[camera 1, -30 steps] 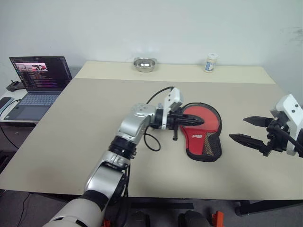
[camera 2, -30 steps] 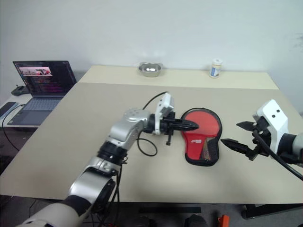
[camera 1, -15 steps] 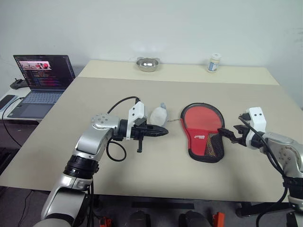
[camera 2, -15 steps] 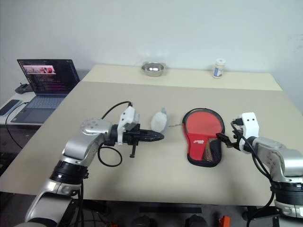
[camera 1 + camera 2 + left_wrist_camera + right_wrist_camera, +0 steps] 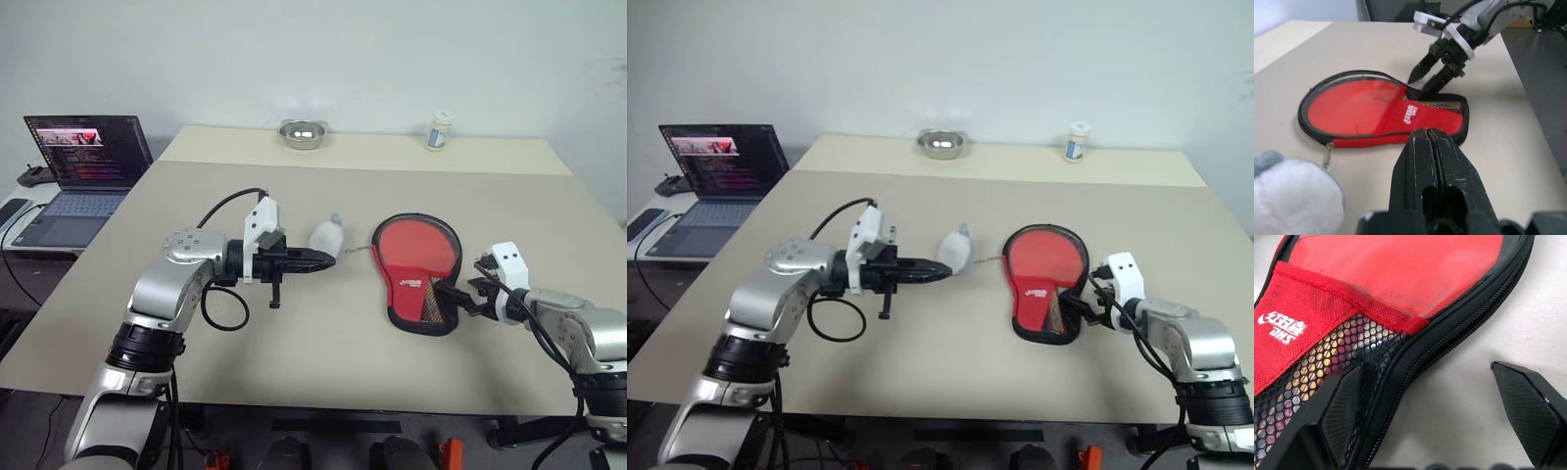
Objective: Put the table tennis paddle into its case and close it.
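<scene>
Paddle [image 5: 419, 249] lies inside case [image 5: 423, 302]. Zip closure remains. Left gripper [image 5: 328, 258] closed, empty; right gripper [image 5: 458, 298], at case's 4 o'clock, spread wide.

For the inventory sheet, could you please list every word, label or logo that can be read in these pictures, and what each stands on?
White logo on the red fabric band of the case: stylised characters over Latin letters, seen upside down, apparently "DHS"; characters not readable.
Laptop screen: text too small to read.
Small white jar at the table's far edge: label too small to read.
</scene>
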### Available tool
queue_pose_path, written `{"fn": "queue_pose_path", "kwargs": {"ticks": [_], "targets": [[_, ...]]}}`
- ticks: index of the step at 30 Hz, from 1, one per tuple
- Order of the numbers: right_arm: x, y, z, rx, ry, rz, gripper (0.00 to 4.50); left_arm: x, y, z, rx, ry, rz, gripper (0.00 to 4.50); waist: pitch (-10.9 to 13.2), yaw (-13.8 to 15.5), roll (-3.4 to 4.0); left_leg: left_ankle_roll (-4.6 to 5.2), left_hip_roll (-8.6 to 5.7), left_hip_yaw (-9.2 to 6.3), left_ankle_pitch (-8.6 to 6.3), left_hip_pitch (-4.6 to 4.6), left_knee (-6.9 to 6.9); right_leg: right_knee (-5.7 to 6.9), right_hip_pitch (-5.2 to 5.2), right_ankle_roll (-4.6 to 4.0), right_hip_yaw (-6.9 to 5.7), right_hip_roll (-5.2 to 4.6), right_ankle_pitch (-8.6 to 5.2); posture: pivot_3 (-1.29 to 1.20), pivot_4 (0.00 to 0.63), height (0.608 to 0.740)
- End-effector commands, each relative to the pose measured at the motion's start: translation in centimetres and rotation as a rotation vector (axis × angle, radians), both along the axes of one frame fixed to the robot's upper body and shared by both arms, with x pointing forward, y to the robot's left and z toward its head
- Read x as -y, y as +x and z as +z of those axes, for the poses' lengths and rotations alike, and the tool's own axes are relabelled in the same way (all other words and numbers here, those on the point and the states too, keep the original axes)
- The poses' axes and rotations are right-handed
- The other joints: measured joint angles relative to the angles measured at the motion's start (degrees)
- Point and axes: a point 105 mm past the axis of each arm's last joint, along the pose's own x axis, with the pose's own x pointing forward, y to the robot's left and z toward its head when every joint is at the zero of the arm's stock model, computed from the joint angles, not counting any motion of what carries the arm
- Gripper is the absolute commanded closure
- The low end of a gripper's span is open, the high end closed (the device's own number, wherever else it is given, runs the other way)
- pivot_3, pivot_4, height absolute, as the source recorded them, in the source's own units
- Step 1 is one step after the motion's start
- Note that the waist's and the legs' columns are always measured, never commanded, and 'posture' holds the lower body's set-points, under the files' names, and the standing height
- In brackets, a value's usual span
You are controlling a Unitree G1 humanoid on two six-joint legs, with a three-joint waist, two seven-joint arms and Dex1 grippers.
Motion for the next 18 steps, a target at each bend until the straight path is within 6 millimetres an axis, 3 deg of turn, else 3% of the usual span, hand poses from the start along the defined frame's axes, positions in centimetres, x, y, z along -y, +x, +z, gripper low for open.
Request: {"fn": "queue_pose_path", "kwargs": {"ticks": [1,2,5,11,18], "targets": [[-0.2,0.2,-1.5,-0.056,-0.011,0.012,0.00,0.1,0.1,1.4,0.048,-0.022,0.000,4.45,-0.02,-0.26,-0.04,0.00,0.02,0.04,0.00,0.06,0.00,0.00,0.03,0.00,0.01,0.02,0.00,0.00,0.150,0.740],[-0.2,0.2,-1.8,-0.067,-0.010,0.014,0.00,0.1,0.1,1.3,0.048,-0.021,0.000,4.45,-0.05,-0.43,-0.08,0.00,0.05,0.06,0.00,0.15,-0.01,0.00,0.10,0.00,0.02,0.04,0.00,0.00,0.150,0.740],[-0.7,-0.1,-2.3,-0.097,-0.011,0.055,0.57,-0.3,0.1,1.1,0.045,-0.005,0.010,4.50,-0.09,-0.56,-0.15,0.00,0.08,0.03,0.00,0.37,-0.02,-0.01,0.33,0.01,0.02,0.06,-0.01,0.00,0.150,0.740],[-2.7,0.1,-2.3,-0.102,0.009,0.131,2.37,-1.1,0.0,0.5,0.030,0.027,0.032,4.50,-0.11,-0.73,-0.17,0.00,0.10,0.01,-0.01,0.45,-0.03,-0.03,0.42,0.00,0.03,0.05,-0.01,0.00,0.150,0.740],[-6.5,0.8,-0.3,-0.051,0.059,0.229,4.48,-2.6,-0.5,-0.3,0.008,0.075,0.045,4.50,-0.11,-1.95,-0.18,-0.01,0.17,0.03,-0.01,0.50,-0.05,0.00,0.41,-0.02,0.08,0.02,0.00,0.00,0.150,0.740]]}}
